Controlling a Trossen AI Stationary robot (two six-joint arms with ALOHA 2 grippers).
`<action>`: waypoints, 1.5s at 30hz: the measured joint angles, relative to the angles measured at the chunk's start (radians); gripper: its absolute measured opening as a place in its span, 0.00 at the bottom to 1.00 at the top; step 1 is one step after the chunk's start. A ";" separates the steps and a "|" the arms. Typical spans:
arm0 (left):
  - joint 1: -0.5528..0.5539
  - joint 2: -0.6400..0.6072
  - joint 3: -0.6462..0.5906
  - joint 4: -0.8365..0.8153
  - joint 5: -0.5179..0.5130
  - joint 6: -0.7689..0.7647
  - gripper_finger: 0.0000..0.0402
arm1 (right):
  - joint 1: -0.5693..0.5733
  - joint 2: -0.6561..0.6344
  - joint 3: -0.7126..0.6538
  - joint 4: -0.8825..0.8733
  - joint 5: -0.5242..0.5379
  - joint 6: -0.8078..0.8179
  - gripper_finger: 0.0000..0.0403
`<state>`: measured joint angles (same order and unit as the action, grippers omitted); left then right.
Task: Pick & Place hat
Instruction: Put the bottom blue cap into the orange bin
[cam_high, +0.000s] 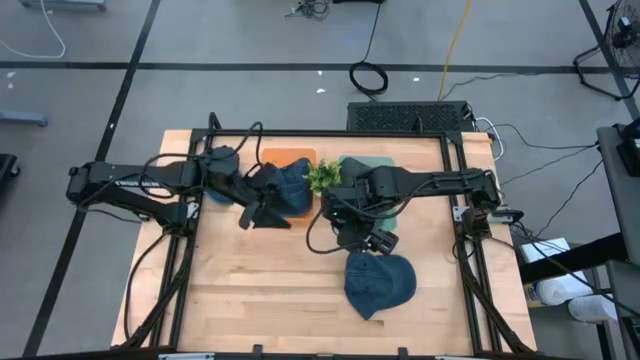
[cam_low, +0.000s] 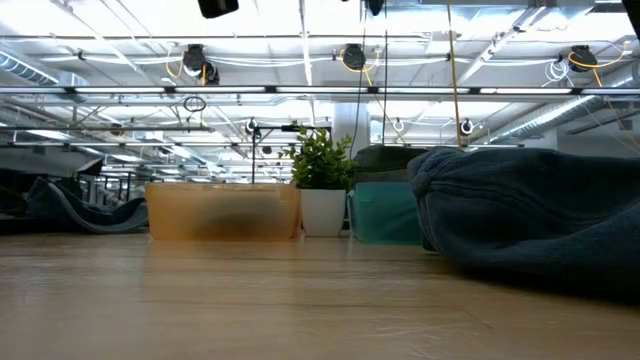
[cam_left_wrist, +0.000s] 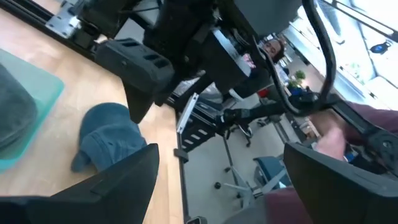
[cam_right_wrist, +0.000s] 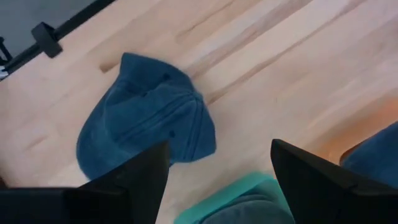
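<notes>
A blue cap (cam_high: 380, 283) lies flat on the wooden table toward its near edge; it also shows in the low view (cam_low: 530, 220), the left wrist view (cam_left_wrist: 109, 137) and the right wrist view (cam_right_wrist: 149, 127). A second blue cap (cam_high: 292, 187) rests on the orange tray (cam_high: 288, 155). A dark grey hat (cam_left_wrist: 12, 109) lies in the green tray (cam_high: 378, 165). My right gripper (cam_high: 372, 238) hangs open above the table just beyond the near cap (cam_right_wrist: 221, 146). My left gripper (cam_high: 262, 213) is open beside the orange tray (cam_left_wrist: 221, 152).
A small potted plant (cam_high: 322, 177) stands between the orange tray and the green tray (cam_low: 322, 180). Black frame rails run along the table's left and right sides (cam_high: 175, 270). Bare wood (cam_high: 260, 290) stretches left of the near cap.
</notes>
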<state>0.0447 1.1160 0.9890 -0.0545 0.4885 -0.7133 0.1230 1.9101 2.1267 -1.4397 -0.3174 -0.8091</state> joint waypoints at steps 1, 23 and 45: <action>-0.007 0.000 0.000 0.000 -0.003 0.002 0.88 | 0.001 -0.004 -0.016 0.011 -0.001 -0.003 0.67; -0.025 0.000 0.000 -0.001 -0.019 0.000 0.88 | 0.049 -0.055 -0.526 0.330 0.089 -0.040 0.67; -0.025 0.000 0.000 -0.002 -0.018 -0.006 0.88 | 0.049 -0.055 -0.709 0.583 0.031 -0.019 0.37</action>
<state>0.0196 1.1160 0.9890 -0.0563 0.4709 -0.7197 0.1722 1.8549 1.4181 -0.8565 -0.2863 -0.8281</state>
